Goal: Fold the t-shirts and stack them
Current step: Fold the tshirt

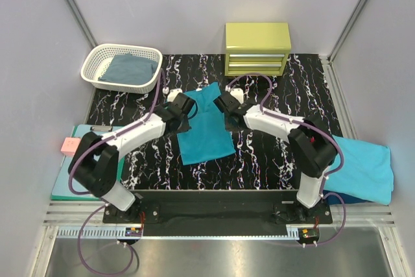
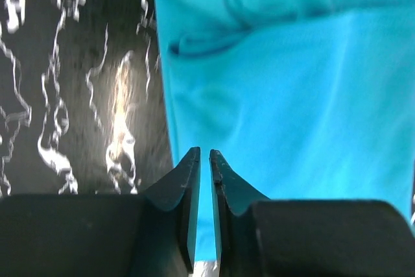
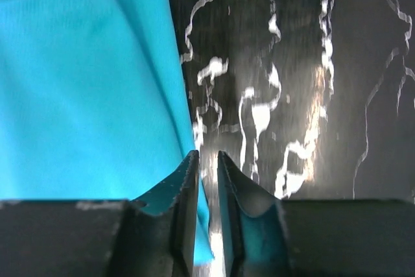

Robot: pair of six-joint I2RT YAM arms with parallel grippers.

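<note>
Cloth shows in the slit of the left hand (image 2: pixel 201 155), empty above the shirt's (image 1: pixel 206 137) left edge. The shirt lies mid-counter (image 1: pixel 272 160), long axis running far to near between the arms. The right hand (image 3: pixel 207 155) is empty above the opposite edge. Both hover over the shirt, gripping nothing. A pale shirt (image 1: pixel 366 163) lies rightmost.

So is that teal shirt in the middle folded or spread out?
Folded: the teal shirt lies as a narrow strip, no sleeves showing.

4 t-shirts (image 1: pixel 204 124), 2 arms (image 1: pixel 133 135), 1 basket (image 1: pixel 97 63), 1 drawer unit (image 1: pixel 257 48), 1 clipboard (image 1: pixel 65 186), 1 pink block (image 1: pixel 67 146)
</note>
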